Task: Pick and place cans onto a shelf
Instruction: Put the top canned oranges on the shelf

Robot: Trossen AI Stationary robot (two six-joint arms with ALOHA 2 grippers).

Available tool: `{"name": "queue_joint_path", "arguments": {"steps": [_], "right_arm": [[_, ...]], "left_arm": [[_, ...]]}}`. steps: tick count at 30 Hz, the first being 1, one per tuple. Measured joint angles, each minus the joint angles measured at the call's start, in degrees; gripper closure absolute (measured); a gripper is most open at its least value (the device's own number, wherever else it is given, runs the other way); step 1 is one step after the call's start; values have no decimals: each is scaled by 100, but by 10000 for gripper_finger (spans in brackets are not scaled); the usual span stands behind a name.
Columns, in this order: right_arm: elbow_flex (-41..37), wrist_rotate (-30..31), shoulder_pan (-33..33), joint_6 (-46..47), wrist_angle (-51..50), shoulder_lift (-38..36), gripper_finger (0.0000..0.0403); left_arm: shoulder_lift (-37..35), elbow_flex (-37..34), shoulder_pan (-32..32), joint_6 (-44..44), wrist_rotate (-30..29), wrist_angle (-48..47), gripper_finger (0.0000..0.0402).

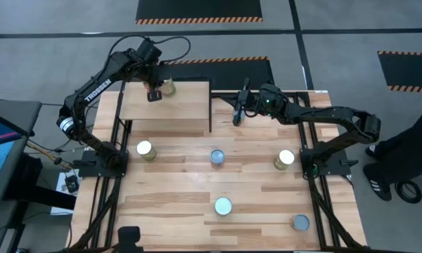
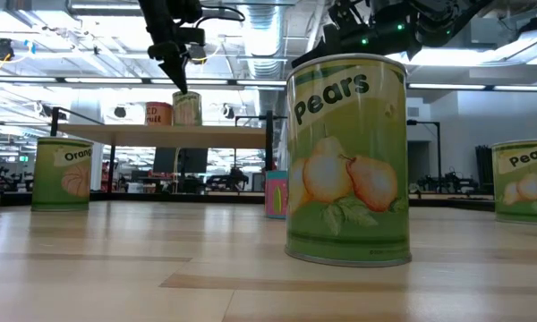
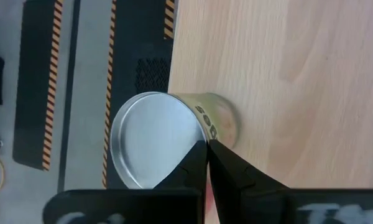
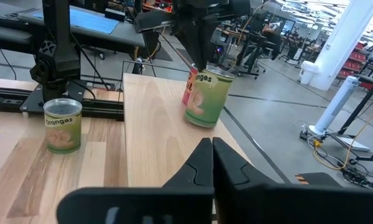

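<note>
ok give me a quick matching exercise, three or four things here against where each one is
Things:
1. green oranges can
2. left gripper
3. right gripper
4. big pears can

Places:
A. shut, in the air just right of the shelf
B. on the table, closest to the low camera
C. on the shelf's far edge, beside a red can
D. shut, right above the can on the shelf

Pairs: 1-C, 2-D, 3-A, 4-B

floor (image 1: pixel 56 56): grey | hazard-striped black mats (image 1: pixel 199 10) | ceiling: ducts (image 2: pixel 268 27), strip lights
</note>
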Motion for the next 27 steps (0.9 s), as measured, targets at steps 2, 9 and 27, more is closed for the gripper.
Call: {"name": "queue_joint_path", "arguments": {"steps": [2,9,27], "right_arm": [[0,0,0,-2,0,0,393],[0,0,0,-15,0,0,397],[0,0,0,-13,-22,0,397]], "left_arm": [[0,0,0,0,-87,0,402],[0,0,0,7,-152,2,401],[0,-4,-72,-41,-159,107,347]]}}
